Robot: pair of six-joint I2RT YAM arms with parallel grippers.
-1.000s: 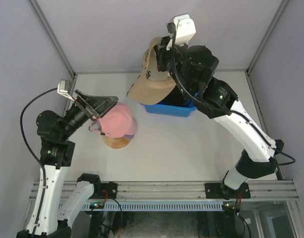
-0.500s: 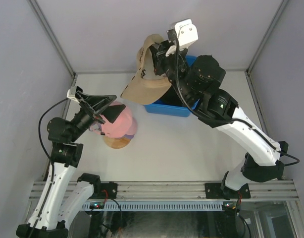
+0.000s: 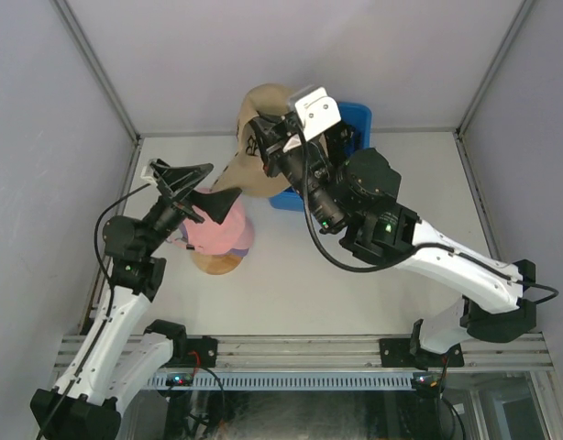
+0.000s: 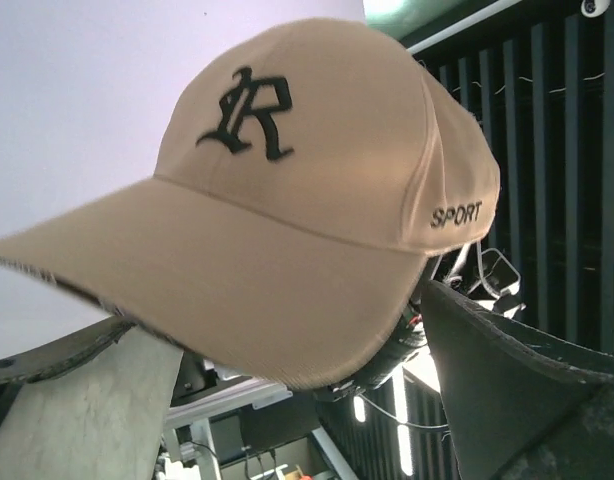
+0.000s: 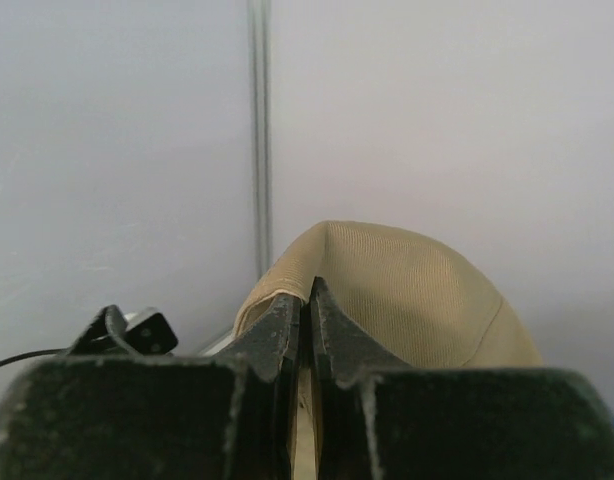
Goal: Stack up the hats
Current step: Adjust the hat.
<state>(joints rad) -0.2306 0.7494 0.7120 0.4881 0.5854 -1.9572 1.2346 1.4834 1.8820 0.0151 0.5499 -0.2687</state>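
In the overhead view, the left gripper (image 3: 213,188) sits at the left of centre with its jaws spread wide and nothing between them. It is raised just above and to the left of the pink cap (image 3: 219,229). The pink cap is seated on the wooden head-form (image 3: 215,265), of which only the lower rim shows beneath the crown. This makes 1 cap in place on the stack. Right of this, at upper centre, the tan cap (image 3: 252,137) hangs in the air, clear of the table (image 3: 291,293), with its brim pointing down and left toward the pink cap. The left wrist view shows its front panel with a black embroidered letter and the word SPORT on the side. The right gripper (image 3: 274,147) has its jaws pressed together on the fabric at the back of the tan cap. The right wrist view confirms this: the 2 fingers (image 5: 332,345) have a fold of tan cloth pinched between them. The blue bin (image 3: 357,117) lies behind the right arm at upper right; a black cap can be partly seen in it. Step in hand, as judged: transport of cap 2 to the stack. The next move calls for closing the left gripper on the tan cap's brim, then opening the right gripper, with the cap still held high. The spread left gripper appears positioned to take the brim. Risk: a soft crown can land off-centre and slide.
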